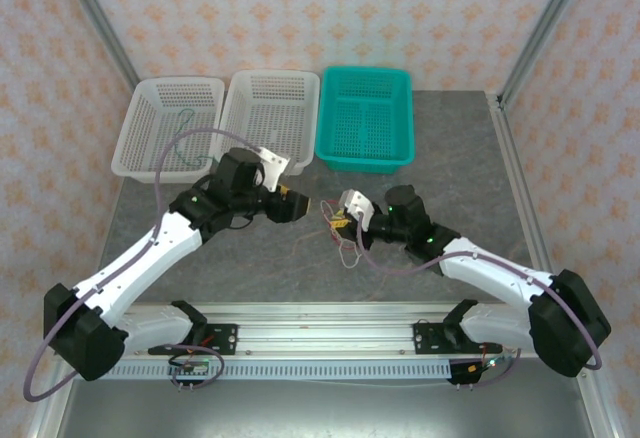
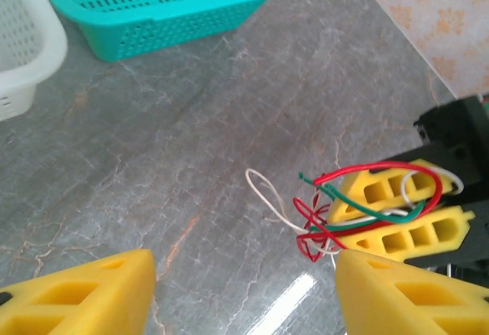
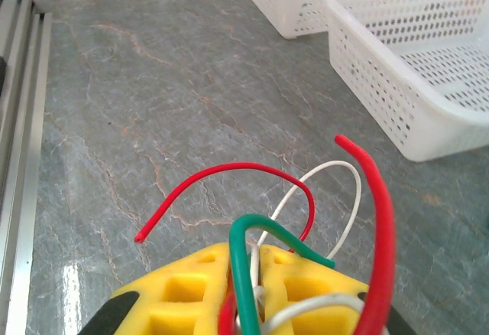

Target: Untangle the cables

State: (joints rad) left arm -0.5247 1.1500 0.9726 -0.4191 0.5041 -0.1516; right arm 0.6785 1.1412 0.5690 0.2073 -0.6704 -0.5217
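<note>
Left wrist: right end effector [image 2: 340, 219] grips cables [image 2: 309, 232]; open table [image 2: 191, 144] before teal basket [image 2: 168, 21].

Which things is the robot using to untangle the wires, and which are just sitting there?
For the job: red, green and white cables; right gripper, shut on them; left gripper, open, facing them.

Just sitting there: teal basket; left white basket; middle white basket.

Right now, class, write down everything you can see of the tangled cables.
The cables are thin, glossy wires, red, green and white, curled and tangled in one small bunch. The right gripper is shut on them, its yellow fingers pinching the bunch, loose loops sticking out past the tips. Beneath lies the grey marbled table.
</note>
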